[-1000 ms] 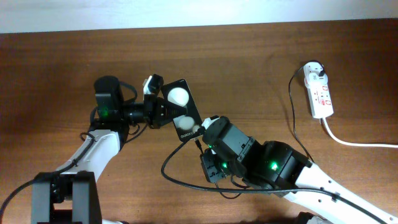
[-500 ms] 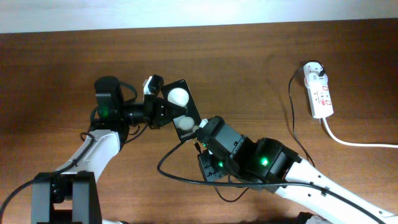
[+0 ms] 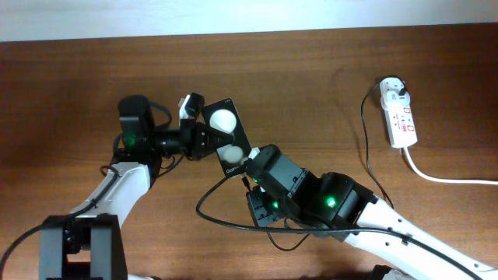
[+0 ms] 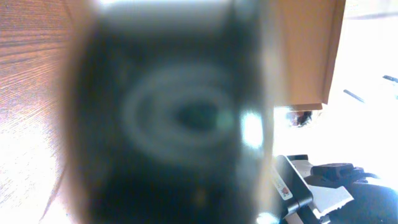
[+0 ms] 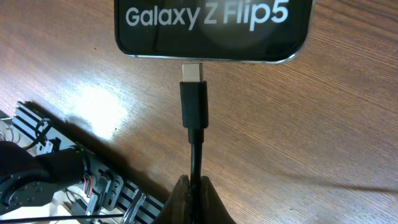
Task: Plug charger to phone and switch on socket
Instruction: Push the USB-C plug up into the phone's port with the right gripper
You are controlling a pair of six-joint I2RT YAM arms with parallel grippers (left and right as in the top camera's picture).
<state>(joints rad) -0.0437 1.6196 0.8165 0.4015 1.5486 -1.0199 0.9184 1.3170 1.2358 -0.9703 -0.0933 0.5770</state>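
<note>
Right claw (image 5: 193, 194), clamped on the charger (image 5: 193, 109), has crept up-left, bringing its plug to the edge of the phone (image 5: 211, 25), gripped by left claw (image 3: 194, 131); insertion apparently remains.

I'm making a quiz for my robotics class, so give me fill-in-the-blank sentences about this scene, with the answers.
The left hand holds the ____.
The lettering on the phone reads Galaxy Z ____.
The right hand pinches the charger, which is ____ in colour.
In the overhead view the socket lies near the table's ____ edge.
Answers: phone; Flip5; black; right.
</note>
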